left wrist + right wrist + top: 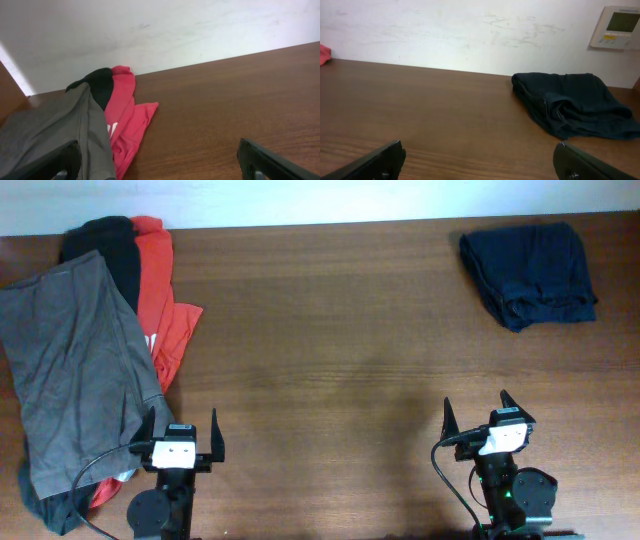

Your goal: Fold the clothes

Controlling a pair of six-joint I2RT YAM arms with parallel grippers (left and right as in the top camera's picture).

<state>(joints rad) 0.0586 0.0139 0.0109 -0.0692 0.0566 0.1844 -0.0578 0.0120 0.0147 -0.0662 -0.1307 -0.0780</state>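
The navy-blue shorts lie as a compact, bunched bundle well ahead of the right gripper and a little to its right, near the table's far edge. In the right wrist view the shorts sit beyond the right-hand finger, close under the pale wall, with nothing touching them.

The other clothes form a loose pile ahead of and to the left of the left gripper. The grey shorts lie on top, spread wide, and their near end runs back past the gripper's left finger and alongside the arm. Under them the red-orange top sticks out on the side nearer the gripper, and the black garment shows at the pile's far end. The left wrist view gives the same order: grey shorts just beyond the left finger, the red-orange top to their right, and the black garment farthest off by the wall.

Both grippers are held well above the near edge of the brown wooden table, with their fingers spread wide and nothing between them. Bare wood lies ahead of each. A small wall panel with a screen is mounted far ahead of the right gripper, above the navy-blue shorts.
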